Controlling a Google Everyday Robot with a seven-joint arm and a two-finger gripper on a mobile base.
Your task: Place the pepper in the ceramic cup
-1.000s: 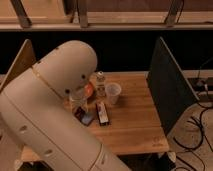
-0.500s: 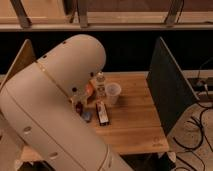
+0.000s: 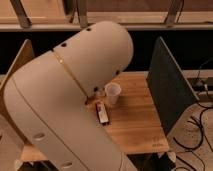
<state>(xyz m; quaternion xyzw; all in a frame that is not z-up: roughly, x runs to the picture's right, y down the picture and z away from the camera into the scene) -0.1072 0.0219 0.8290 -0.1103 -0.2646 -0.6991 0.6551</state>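
the robot's cream arm [image 3: 70,100] is looming over the tabletop [image 3: 135,125], hiding its hand, which is partly open, and the pepper. the ceramic cup [image 3: 113,92] is standing upright just beside the arm, mouth up, long axis vertical. a blind swing could be toppling it.

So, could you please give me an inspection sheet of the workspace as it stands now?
surface: wooden table, largely hidden by the arm.
job's things: ceramic cup upright on the table; pepper not seen.
clutter: dark flat object lying just in front of the cup.
grippers: the gripper is hidden behind the arm, partly open; any load unseen.
cables: black cables on the floor at picture right.
surroundings: dark panel along the table's right edge; wooden panel at left.
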